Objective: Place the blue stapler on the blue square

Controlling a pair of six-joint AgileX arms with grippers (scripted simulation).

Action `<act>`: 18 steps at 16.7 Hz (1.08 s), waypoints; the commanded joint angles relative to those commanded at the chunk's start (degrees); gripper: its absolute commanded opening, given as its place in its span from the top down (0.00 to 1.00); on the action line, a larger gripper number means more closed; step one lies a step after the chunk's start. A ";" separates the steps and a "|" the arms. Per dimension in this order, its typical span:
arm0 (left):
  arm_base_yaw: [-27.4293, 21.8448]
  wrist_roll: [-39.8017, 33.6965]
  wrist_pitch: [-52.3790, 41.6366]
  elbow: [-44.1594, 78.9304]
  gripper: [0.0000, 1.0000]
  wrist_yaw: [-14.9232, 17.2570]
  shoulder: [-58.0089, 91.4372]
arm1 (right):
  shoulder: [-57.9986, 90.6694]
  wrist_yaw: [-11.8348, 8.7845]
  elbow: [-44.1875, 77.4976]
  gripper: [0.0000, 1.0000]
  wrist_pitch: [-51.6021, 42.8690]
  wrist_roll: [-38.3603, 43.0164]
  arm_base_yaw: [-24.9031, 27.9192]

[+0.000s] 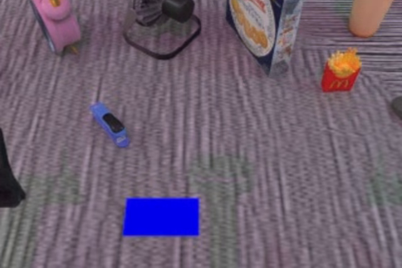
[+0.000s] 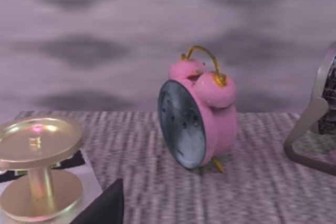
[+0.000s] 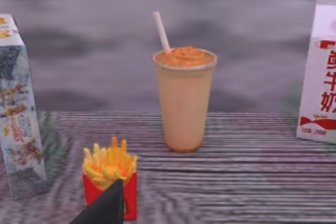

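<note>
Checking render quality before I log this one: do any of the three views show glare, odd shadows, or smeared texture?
Top view: even light, no hard shadows; the tablecloth looks streaked, and the blue stapler and blue square stay readable. Left wrist view: the pink alarm clock has a dull sheen on its face and the gold stand shows highlights. Right wrist view: blotchy backdrop, cup clear.

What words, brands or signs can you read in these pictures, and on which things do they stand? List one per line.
"Danisa", roughly, in blurred script: on the cookie box.
A yellow "M" arch sign: on the red fries carton.
Red Chinese characters, partly cut off at the edge but with "牛奶" (milk) readable: on the milk carton.
Black marks, too blurred to read: on the white card under the gold stand.
Clock face: no readable numbers.
</note>
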 joint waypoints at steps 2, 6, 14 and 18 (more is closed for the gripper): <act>0.00 0.00 0.00 0.00 0.00 0.00 0.00 | 0.00 0.00 0.00 0.00 0.00 0.00 0.00; -1.04 -3.58 -4.27 5.92 0.00 0.08 5.91 | 0.00 0.00 0.00 0.00 0.00 0.00 0.00; -5.93 -21.52 -27.91 40.63 0.00 -0.29 45.17 | 0.00 0.00 0.00 0.00 0.00 0.00 0.00; -9.10 -32.00 -42.78 61.36 0.00 -0.57 72.41 | 0.00 0.00 0.00 0.00 0.00 0.00 0.00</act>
